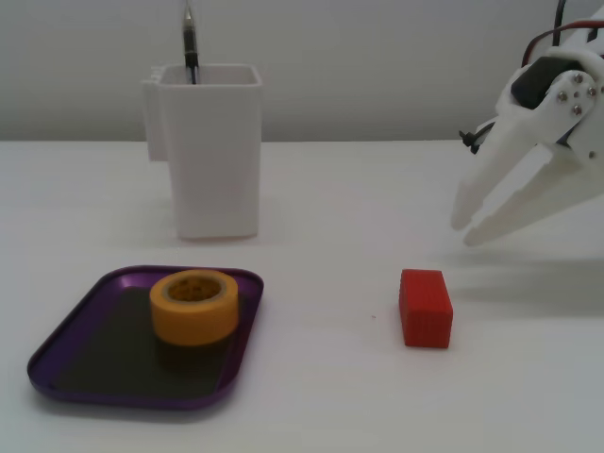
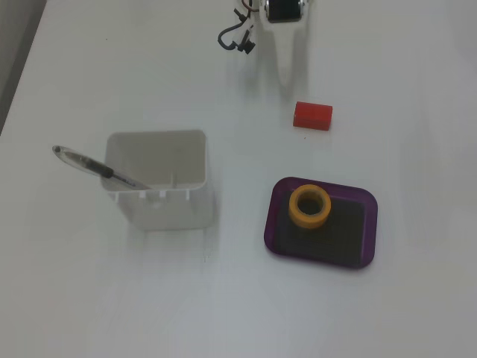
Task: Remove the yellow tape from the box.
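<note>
Mostly the arm is cut off: in a fixed view only the white gripper (image 1: 464, 229) and a bit of wrist w/ red and black wires enter from the right edge, and in a fixed view from above just its narrow tip (image 2: 288, 73) and a dark motor block show at the top edge, so the rest of the arm can't be seen. Fingers sit closed, slanting down-left in the side view, holding nothing, hovering above the table (image 1: 311, 377) and well apart from the tray. The yellow tape (image 1: 193, 305) lies flat inside the box (image 1: 57, 363), hole facing straight up, axis vertical; the top-down view shows the tape (image 2: 309, 206) toward the upper-left part of the box (image 2: 369, 224), near the rim on that side. Box long axis runs left-right in that view, slightly skewed. Tape hides part of the dark floor behind it in the side view. A red block (image 1: 426, 308) lies on the table between gripper and box, touching neither. A tall white container (image 1: 209, 151) stands behind the box, w/ a pen (image 2: 93, 168) leaning in it; pen's lower end is hidden inside, and in the side view only a blurry tip pokes up.
</note>
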Motion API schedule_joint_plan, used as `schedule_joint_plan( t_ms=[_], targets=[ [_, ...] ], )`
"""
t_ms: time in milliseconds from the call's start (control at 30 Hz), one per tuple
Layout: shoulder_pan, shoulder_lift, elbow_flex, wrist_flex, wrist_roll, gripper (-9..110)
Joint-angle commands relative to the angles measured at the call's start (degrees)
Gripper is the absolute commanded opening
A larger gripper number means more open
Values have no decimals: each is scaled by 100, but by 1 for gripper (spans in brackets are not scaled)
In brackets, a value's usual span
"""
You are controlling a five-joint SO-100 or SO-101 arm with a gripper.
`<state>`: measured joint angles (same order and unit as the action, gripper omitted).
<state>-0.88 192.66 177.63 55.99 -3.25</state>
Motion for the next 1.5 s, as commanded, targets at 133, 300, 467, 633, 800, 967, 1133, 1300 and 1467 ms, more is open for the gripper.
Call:
schedule_joint_plan(
  t_ms=[133, 300, 467, 633, 800, 967, 1133, 1300, 1467],
  targets=[
    [-220, 396, 70, -97, -44, 1],
    [-220, 396, 70, -97, -44, 1],
    [-193, 396, 26, -97, -53, 1],
    [-123, 281, -642, -308, -18, -1],
    [-123, -624, -1573, -642, -70, 0],
    [-211, -2821, -2733, -1143, -308, 0],
    [-176, -5563, -4377, -1380, -1327, 3],
    [-141, -7972, -6258, -1292, -1995, 12],
    [-141, -9800, -7928, -1292, -2013, 14]
  ],
)
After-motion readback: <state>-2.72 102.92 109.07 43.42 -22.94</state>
